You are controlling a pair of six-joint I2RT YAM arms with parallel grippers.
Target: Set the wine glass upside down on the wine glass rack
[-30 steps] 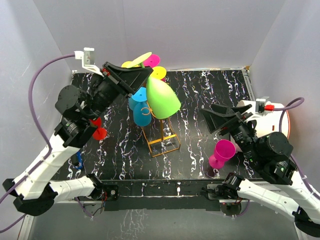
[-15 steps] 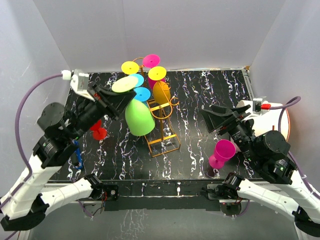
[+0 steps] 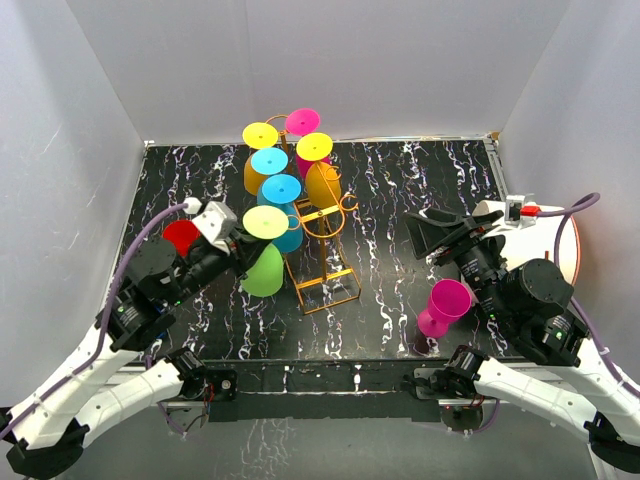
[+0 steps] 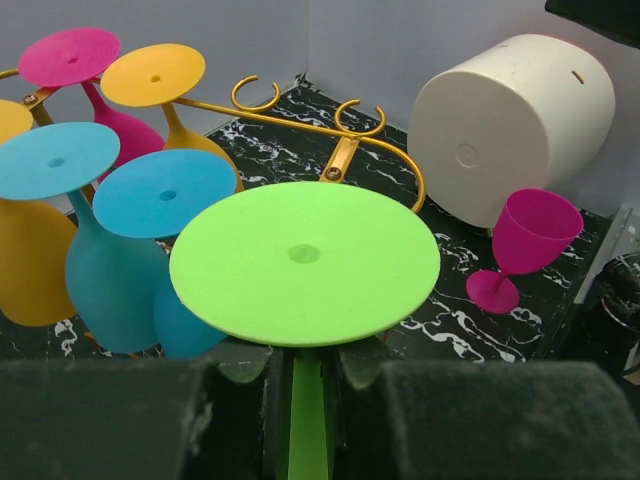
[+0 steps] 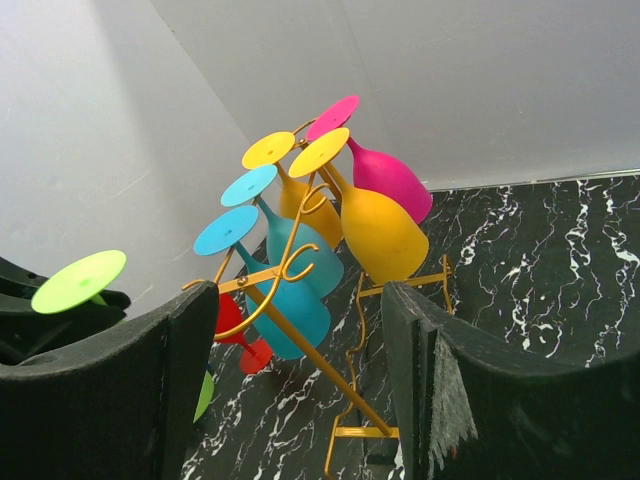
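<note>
Clamping the inverted green wine glass (image 3: 264, 270) by its stem, your left gripper (image 3: 243, 250) is holding it just beside the wine glass rack (image 4: 343, 158), while your right gripper (image 3: 440, 235) is hanging open, empty.

All 3 views are bright and evenly lit by soft light, colours vivid. Shadows hardly show on the black table (image 3: 420, 180). In both wrist views the near fingers (image 4: 100, 420) are dark and blurred, while the green glass (image 4: 300, 255) is sharp. The top view's walls (image 3: 90, 120) splay outward at the edges.
</note>
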